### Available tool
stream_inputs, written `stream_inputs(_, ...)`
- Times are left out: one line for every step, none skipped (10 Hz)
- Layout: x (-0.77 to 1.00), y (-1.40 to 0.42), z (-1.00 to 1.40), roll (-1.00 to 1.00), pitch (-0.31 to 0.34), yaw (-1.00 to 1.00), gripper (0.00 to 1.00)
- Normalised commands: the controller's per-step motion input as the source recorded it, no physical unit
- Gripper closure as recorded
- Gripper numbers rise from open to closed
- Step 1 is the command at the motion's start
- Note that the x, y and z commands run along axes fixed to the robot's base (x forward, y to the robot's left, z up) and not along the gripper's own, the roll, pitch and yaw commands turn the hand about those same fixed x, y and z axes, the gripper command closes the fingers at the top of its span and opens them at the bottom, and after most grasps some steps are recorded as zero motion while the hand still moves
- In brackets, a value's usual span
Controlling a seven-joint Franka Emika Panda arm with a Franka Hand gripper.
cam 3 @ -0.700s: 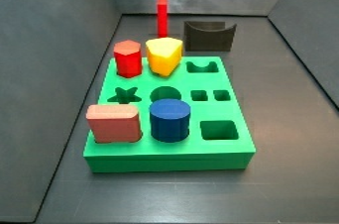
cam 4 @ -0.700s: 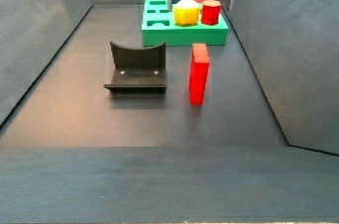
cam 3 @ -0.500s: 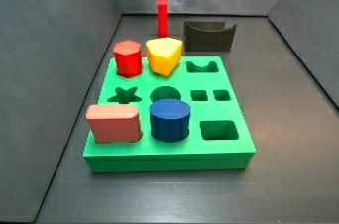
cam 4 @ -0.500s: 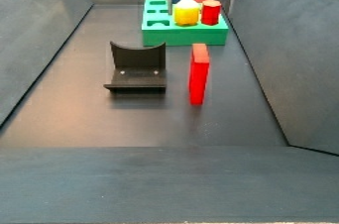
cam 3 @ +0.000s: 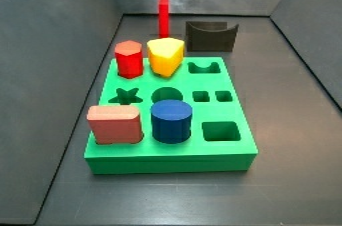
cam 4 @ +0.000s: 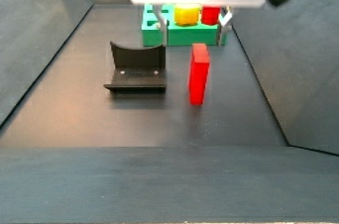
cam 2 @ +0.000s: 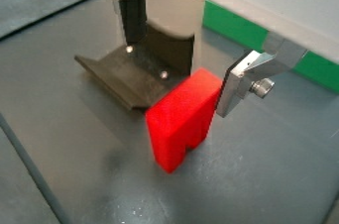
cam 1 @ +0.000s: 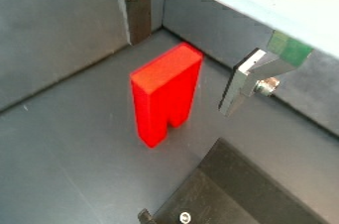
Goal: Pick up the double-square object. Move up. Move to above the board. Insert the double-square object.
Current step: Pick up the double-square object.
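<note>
Centre of both wrist views: double-square object (cam 1: pixel 166 104) upright on the surface, gripper (cam 1: pixel 199 55) above it, jaws apart, straddling its top, not touching. Looks rigid, light, smooth plastic; grip flat sides near top. Board (cam 4: pixel 184 34) behind.

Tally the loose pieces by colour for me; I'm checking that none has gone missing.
Red: 2, the double-square object standing on the floor below the open end effector, and a hexagonal peg on the board
Yellow: 1
Blue: 1
Salmon-pink: 1
Total: 5
</note>
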Motion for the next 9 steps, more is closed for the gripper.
stream_inputs(-0.03, 0.04, -0.9, 0.08, -0.164, 0.0, 0.0)
stream_inputs(-0.04, 0.06, -0.89, 0.08, -0.169, 0.0, 0.0)
stream_inputs(0.0, 0.05, -0.58, 0.1, -0.147, 0.0, 0.0)
stream_inputs(0.0, 0.0, 0.0, 0.0, -0.026, 0.0, 0.0)
stream_inputs(0.0, 0.0, 0.0, 0.0, 0.0, 0.0, 0.0)
stream_inputs(0.0, 0.0, 0.0, 0.0, 0.0, 0.0, 1.0)
stream_inputs(0.0, 0.0, 0.0, 0.0, 0.0, 0.0, 1.0)
stream_inputs(0.0, 0.0, 0.0, 0.0, 0.0, 0.0, 1.0)
stream_inputs(0.0, 0.0, 0.0, 0.0, 0.0, 0.0, 1.0)
